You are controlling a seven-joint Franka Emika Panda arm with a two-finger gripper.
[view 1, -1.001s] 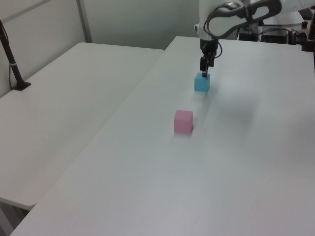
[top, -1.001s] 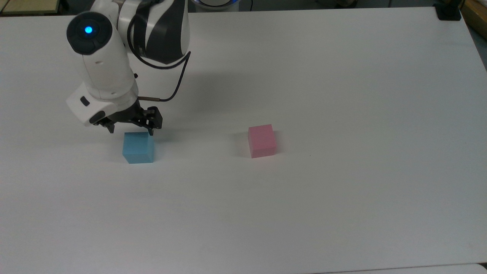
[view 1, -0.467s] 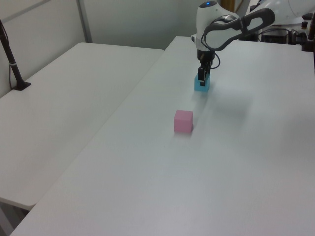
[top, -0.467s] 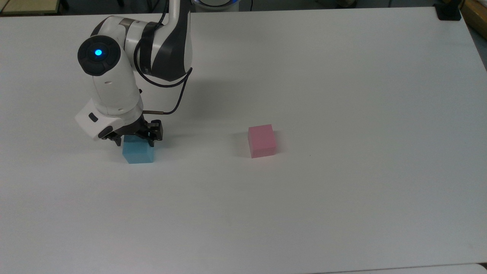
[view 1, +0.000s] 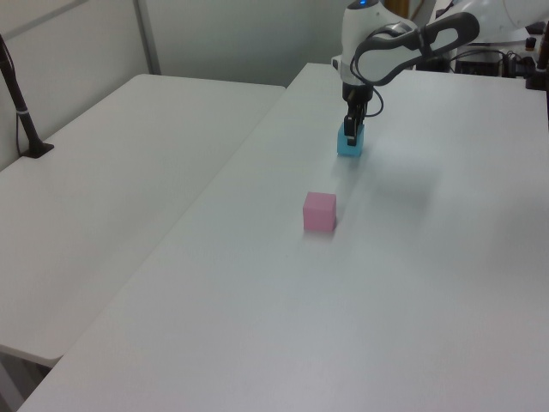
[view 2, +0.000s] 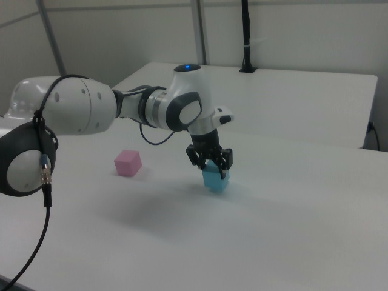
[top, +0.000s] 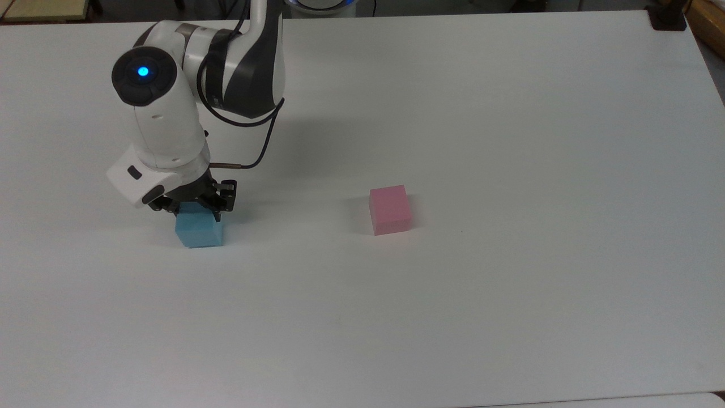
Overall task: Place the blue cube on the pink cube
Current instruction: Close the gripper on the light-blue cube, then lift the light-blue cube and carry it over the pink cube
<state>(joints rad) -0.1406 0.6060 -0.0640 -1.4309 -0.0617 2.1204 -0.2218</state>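
The blue cube (top: 199,233) (view 1: 348,144) (view 2: 214,179) is at the top view's left, held between the black fingers of my gripper (top: 192,208) (view 1: 351,130) (view 2: 211,163), which comes down on it from above and is shut on it. In the right view the cube looks slightly tilted, with a faint shadow under it. The pink cube (top: 389,209) (view 1: 319,211) (view 2: 128,162) rests alone on the white table (top: 510,141), well to the top view's right of the blue cube.
A black clamp (top: 667,17) sits at the table's far right corner in the top view. In the left view a second white table (view 1: 111,172) adjoins on the left, with a black pole (view 1: 21,112) at its edge.
The gripper came down over the blue cube and shut on it. The cube has since shifted a little toward the top view's left together with the gripper. The pink cube has not moved.
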